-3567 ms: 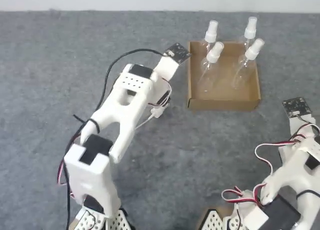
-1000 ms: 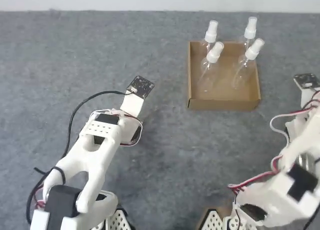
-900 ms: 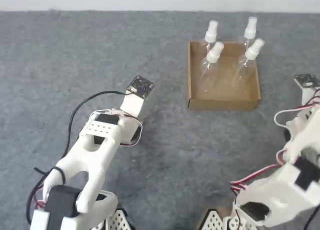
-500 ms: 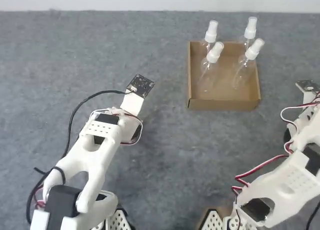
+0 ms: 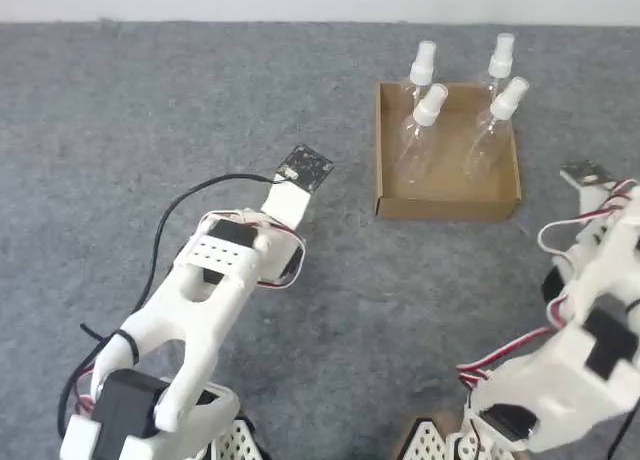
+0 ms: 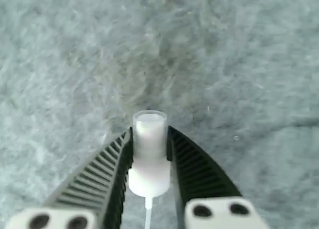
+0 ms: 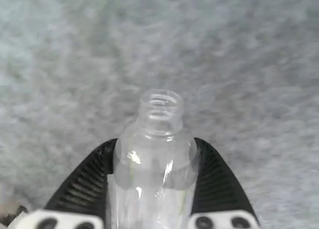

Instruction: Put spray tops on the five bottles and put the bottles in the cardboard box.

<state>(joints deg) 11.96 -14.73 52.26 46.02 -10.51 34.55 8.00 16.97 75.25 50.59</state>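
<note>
Since half a second ago my left arm (image 5: 215,290) has shifted nearer the cardboard box (image 5: 447,208), and my right arm (image 5: 590,310) has swung inward too. My left claw (image 6: 149,135) is closed tight on the one loose spray top (image 6: 148,159), over the grey carpet (image 5: 120,130). My right claw (image 7: 155,143) clamps the one uncapped bottle (image 7: 153,174). Four capped bottles (image 5: 416,130) stand in the box.

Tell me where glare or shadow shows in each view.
Right wrist view: small bright glints on the clear bottle. Left wrist view: the spray top is evenly lit, with no glare. High view: soft, even light, with no hard shadows round the box.
</note>
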